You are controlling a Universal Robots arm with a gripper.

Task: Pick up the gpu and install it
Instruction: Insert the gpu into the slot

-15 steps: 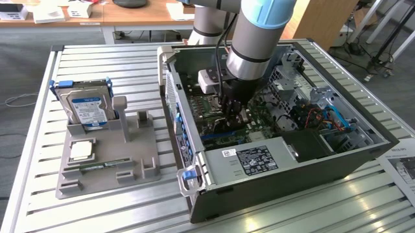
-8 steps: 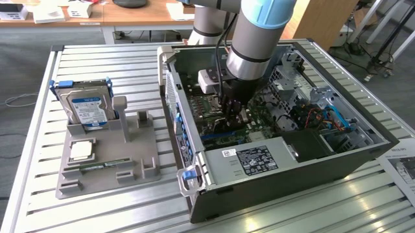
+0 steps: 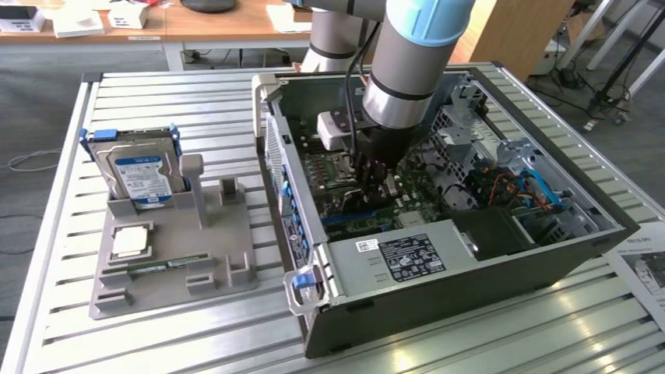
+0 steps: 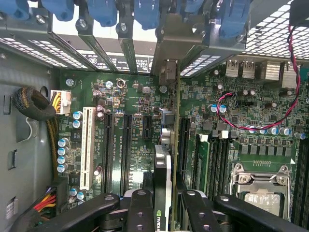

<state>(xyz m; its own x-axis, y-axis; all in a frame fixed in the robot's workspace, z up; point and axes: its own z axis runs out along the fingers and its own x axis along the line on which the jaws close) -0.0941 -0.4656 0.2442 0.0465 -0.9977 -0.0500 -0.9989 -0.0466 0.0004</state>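
Standing on the slatted bench (image 3: 156,343) is the open computer case (image 3: 468,292), and the arm (image 3: 416,70) is reaching down into it from above, with its gripper (image 3: 374,167) hanging low over the motherboard (image 4: 120,92). On the exterior view's left, well apart from the case, a grey fixture (image 3: 177,269) is holding a hard drive (image 3: 140,175) upright. In the wrist view the gpu (image 4: 163,169) is showing edge-on, pinched at a middling width between the two black fingers (image 4: 140,212), which are gripping it on both faces. The card is standing upright among the long black slots (image 4: 126,145) and pointing toward the rear frame (image 4: 178,38) of the case. Whether its lower edge is already sitting in a slot, I cannot tell. The risks, as I am judging them, are coming from alignment. If the card is leaning in the grip or sitting slightly beside the slot, downward pressure would be bending the board rather than seating the connector. If its far end is catching on the rear frame, the card could be pivoting between the fingers. The small capacitors (image 4: 99,113) just beside the slots are also lying close enough to be struck.
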